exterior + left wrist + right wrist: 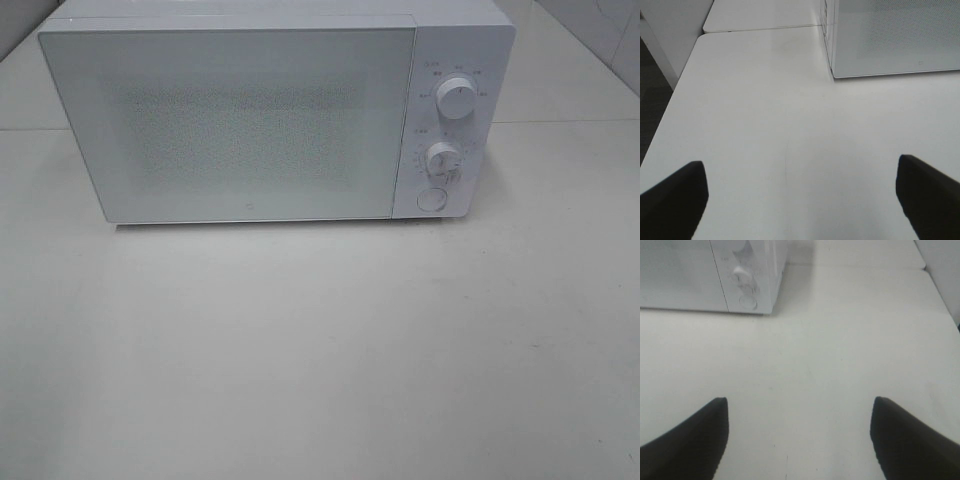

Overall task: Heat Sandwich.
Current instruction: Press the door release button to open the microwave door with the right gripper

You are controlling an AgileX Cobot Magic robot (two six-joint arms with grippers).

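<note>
While its door is shut, microwave [260, 120]: white, standing at 12 o'clock on the table [320, 360] in the high view.
Door [230, 120]: pale and speckled, closed flush; nothing can be made out through it.
Control panel [455, 120]: at 3 o'clock of the door.
Upper knob [456, 98]: at 12 o'clock of the lower knob [441, 158].
Round button [430, 199]: at 6 o'clock of the lower knob, near the panel's foot.
Left gripper [800, 167]: jaws spread wide over bare table, nothing between the dark fingers [675, 200]; the microwave's door-side corner lies ahead, well apart.
Right gripper [800, 404]: jaws spread wide, empty, over bare table; the microwave's knob-side corner lies ahead, well apart.
Sandwich: in no view, so its place cannot be told.
</note>
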